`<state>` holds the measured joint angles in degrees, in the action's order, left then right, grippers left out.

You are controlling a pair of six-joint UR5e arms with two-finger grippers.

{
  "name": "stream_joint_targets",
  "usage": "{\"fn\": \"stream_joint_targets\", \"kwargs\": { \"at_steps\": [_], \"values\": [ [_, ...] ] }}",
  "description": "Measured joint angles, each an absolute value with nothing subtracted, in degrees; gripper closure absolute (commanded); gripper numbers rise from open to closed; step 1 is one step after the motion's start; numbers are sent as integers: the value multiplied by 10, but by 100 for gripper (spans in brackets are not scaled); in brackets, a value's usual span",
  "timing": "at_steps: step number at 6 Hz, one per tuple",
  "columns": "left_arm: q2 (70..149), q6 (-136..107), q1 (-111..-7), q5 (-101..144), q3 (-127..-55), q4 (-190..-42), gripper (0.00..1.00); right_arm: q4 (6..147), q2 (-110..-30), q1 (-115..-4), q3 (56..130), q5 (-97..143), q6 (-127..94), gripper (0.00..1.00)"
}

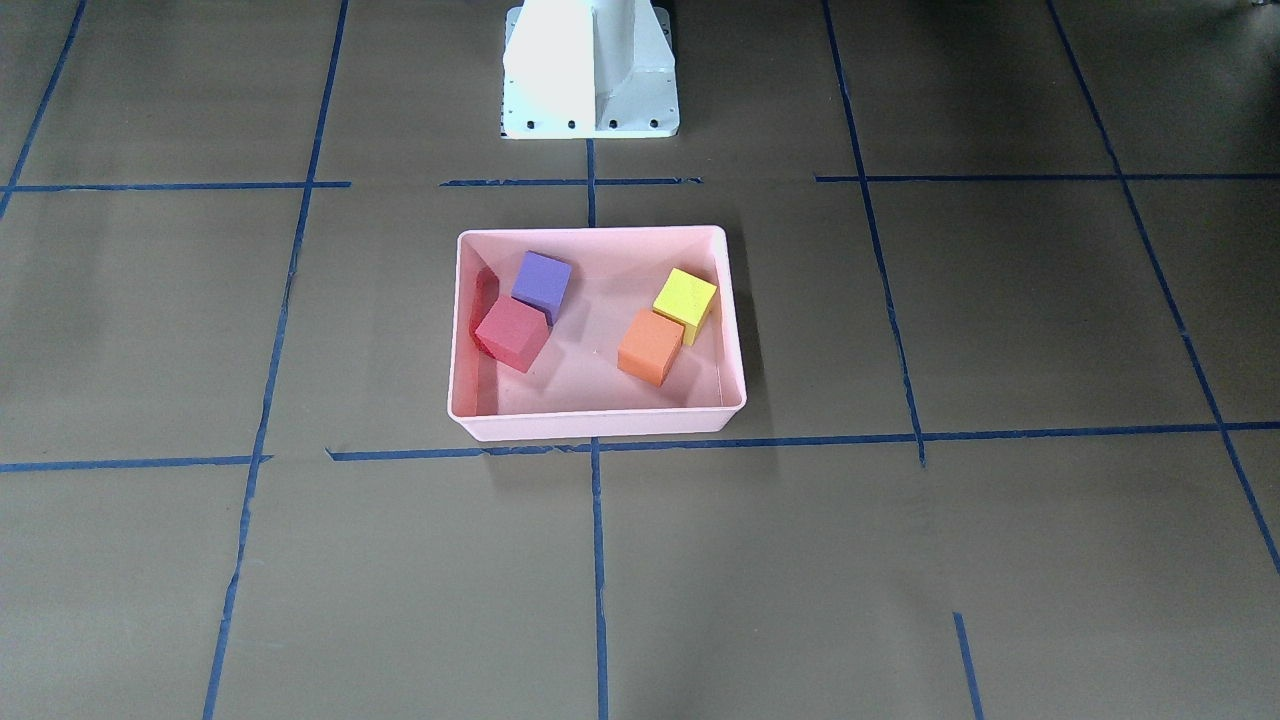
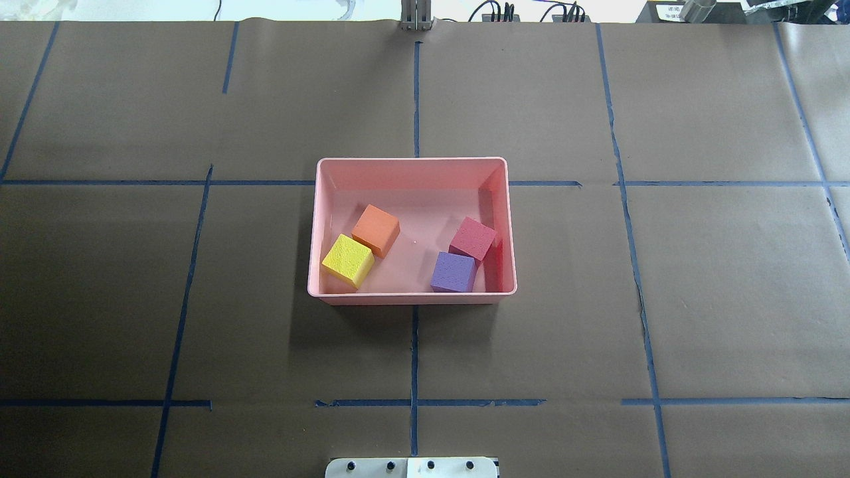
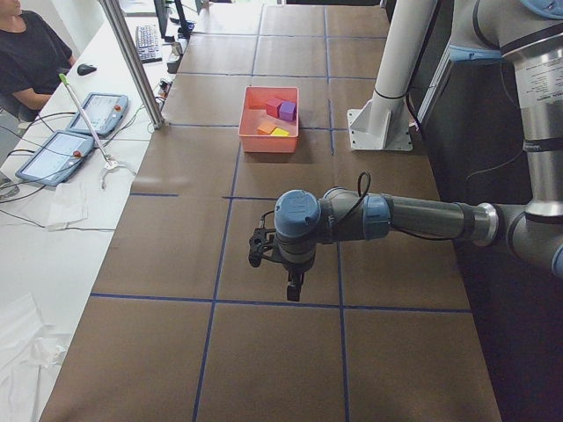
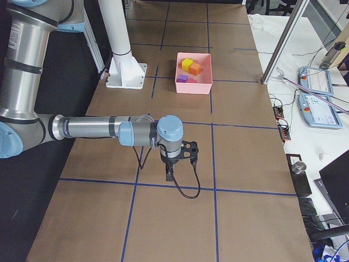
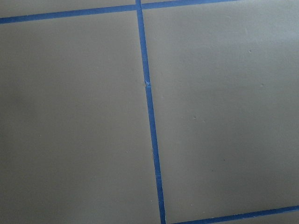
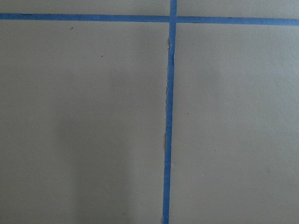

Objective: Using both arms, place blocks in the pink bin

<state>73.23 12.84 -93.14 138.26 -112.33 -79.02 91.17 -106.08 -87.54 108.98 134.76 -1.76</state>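
Note:
The pink bin (image 1: 590, 430) sits at the table's middle, also in the overhead view (image 2: 412, 297). All four blocks lie inside it: purple (image 1: 541, 284) and red-pink (image 1: 511, 334) touching at one end, yellow-green (image 1: 685, 300) and orange (image 1: 650, 346) touching at the other. My left gripper (image 3: 295, 286) hangs over bare table far from the bin, seen only in the exterior left view. My right gripper (image 4: 170, 174) hangs likewise, seen only in the exterior right view. I cannot tell whether either is open or shut. Both wrist views show only brown paper and blue tape.
The white pedestal base (image 1: 590, 70) stands behind the bin. Blue tape lines (image 2: 414, 345) grid the brown paper. A side bench with tablets (image 3: 62, 141) and a seated person (image 3: 26, 53) lies beyond the table's far edge.

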Motion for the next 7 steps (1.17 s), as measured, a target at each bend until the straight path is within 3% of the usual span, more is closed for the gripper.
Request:
{"fn": "stream_joint_targets", "kwargs": {
  "at_steps": [7],
  "values": [
    [732,131,-934,1384,-1126,-795,0,913,-1061,-875,1085,1350,-19,0]
  ]
}}
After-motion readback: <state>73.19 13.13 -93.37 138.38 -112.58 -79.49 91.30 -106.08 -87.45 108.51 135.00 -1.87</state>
